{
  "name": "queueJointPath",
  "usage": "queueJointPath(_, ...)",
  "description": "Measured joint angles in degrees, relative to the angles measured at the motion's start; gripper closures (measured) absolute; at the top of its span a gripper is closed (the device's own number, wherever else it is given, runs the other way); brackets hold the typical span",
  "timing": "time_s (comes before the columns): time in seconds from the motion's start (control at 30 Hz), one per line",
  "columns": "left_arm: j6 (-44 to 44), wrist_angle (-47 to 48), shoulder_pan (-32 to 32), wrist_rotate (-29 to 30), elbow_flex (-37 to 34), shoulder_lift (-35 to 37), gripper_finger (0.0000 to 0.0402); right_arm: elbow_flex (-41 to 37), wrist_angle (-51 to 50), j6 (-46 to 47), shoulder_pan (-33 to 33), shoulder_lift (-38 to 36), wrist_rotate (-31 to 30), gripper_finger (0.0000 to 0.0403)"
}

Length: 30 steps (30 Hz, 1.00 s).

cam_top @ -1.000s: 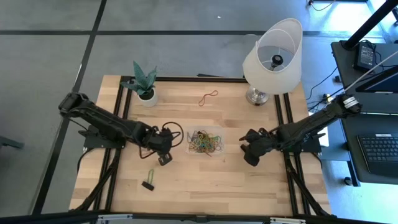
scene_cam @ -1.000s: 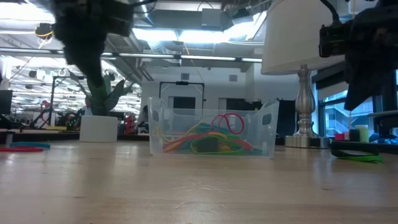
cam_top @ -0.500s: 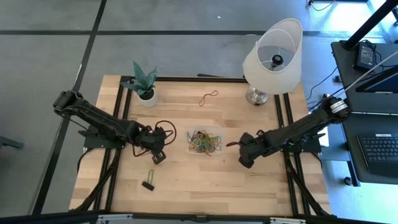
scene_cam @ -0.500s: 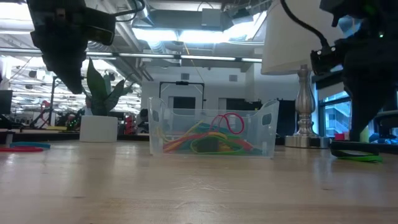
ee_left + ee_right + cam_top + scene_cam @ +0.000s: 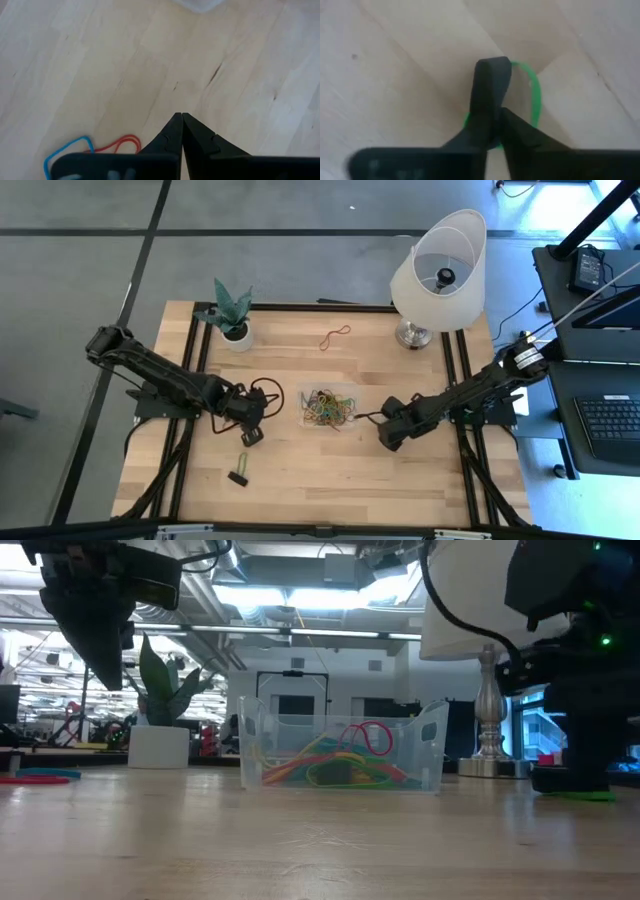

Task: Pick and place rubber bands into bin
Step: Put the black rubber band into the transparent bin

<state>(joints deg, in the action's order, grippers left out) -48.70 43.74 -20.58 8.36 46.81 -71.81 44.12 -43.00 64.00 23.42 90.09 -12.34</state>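
The right gripper is lowered to the wooden table just beside the small clear plastic bin, fingers closing on a thin green rubber band, presumably for lifting, while the left gripper, fingers closed and empty, is held above bare wood.

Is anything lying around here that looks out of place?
A few rubber bands lie loose outside the bin, which already holds a tangle: a red one near the lamp, a green one under the right claw, and blue and red ones by the left claw.
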Motion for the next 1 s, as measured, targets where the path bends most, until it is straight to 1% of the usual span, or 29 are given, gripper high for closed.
queueJointPath(0.07,0.8,0.2,0.0,-0.6,0.0,0.0,0.0398,0.0,0.4,1.7,0.0,-0.8,0.0,0.0386)
queueJointPath(0.1,1.2,0.2,0.0,-0.9,0.0,0.0,0.0398,0.0,0.5,2.6,0.0,-1.7,0.1,0.0392)
queueJointPath(0.23,1.5,1.2,0.0,-1.5,0.0,0.0,0.0398,2.6,-1.6,4.7,0.5,-6.2,0.0,0.0396)
queueJointPath(0.4,3.0,1.8,-0.2,-2.7,0.0,0.0,0.0398,11.3,-12.3,4.6,0.7,-9.3,-0.3,0.0399)
queueJointPath(0.53,4.1,2.4,-0.8,-2.6,0.0,0.0,0.0398,19.3,-14.1,1.1,0.2,-9.0,-4.7,0.0400)
queueJointPath(0.67,5.3,3.3,-1.3,-2.3,0.0,0.0,0.0398,26.8,-13.4,-4.4,-2.2,-6.8,-8.9,0.0401)
queueJointPath(0.73,6.0,3.2,-1.4,-2.3,0.0,0.0,0.0398,30.6,-13.3,-6.8,-4.1,-4.8,-9.1,0.0401)
queueJointPath(0.87,7.1,3.2,-1.8,-2.0,0.0,0.0,0.0399,38.6,-12.4,-13.0,-7.7,0.7,-8.4,0.0401)
queueJointPath(1.0,7.0,3.2,-2.9,-0.8,0.0,0.0,0.0400,45.6,-12.4,-20.1,-10.8,8.1,-4.7,0.0402)
